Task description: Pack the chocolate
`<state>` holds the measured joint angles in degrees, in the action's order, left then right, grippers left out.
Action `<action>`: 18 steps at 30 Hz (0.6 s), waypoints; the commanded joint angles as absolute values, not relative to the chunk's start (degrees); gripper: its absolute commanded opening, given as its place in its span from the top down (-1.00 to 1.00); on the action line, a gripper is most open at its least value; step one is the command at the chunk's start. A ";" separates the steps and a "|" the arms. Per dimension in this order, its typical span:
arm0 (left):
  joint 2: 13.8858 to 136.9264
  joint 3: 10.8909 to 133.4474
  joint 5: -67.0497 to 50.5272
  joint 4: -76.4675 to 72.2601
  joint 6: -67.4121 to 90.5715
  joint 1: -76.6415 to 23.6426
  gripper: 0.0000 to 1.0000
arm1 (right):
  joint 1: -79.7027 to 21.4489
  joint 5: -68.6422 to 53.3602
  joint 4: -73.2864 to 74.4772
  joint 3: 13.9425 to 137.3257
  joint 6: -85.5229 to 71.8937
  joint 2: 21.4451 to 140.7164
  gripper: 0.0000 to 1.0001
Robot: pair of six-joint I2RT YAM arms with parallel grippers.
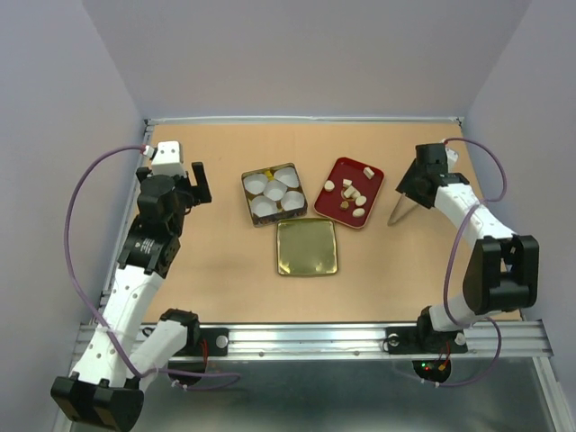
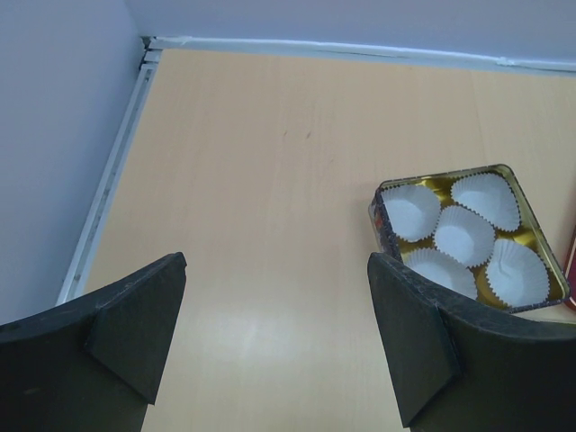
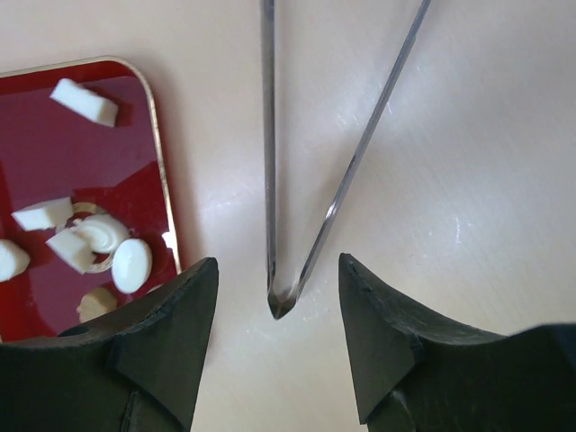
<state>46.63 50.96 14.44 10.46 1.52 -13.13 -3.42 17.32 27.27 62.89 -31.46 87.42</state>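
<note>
1. Tan tabletop [image 1: 225,270], lavender walls; nearest, one gold lid [image 1: 307,247] lies front-left of the red tray [image 1: 342,171].
2. Just right of the tray, the right fingers [image 3: 180,324] stand apart, straddling the joined end of one pair of tongs [image 3: 267,162], whose long axis runs beside the tray's edge.
3. On the tray are eight pieces of chocolate [image 1: 358,213], left of those fingers; the right arm is nearer.
4. Left of the tray is one box [image 1: 245,180] holding five paper cups [image 1: 274,191]; left of it, the left fingers [image 2: 135,324] are wide apart.
</note>
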 commanded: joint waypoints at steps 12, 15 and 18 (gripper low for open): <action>50.19 52.91 11.60 6.94 0.35 -13.18 -0.87 | -3.69 18.19 29.97 57.04 -33.84 85.07 -0.50; 50.01 52.56 11.34 7.03 0.26 -13.18 -0.87 | -3.69 18.72 28.04 57.83 -33.93 89.38 -0.64; 49.40 52.03 11.69 7.12 -1.67 -13.18 -0.87 | -3.69 20.48 26.37 59.32 -33.84 92.45 -0.73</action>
<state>50.65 51.00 11.94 9.28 0.60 -13.13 -3.46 17.41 29.26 57.25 -32.97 90.37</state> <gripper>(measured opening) 0.935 0.849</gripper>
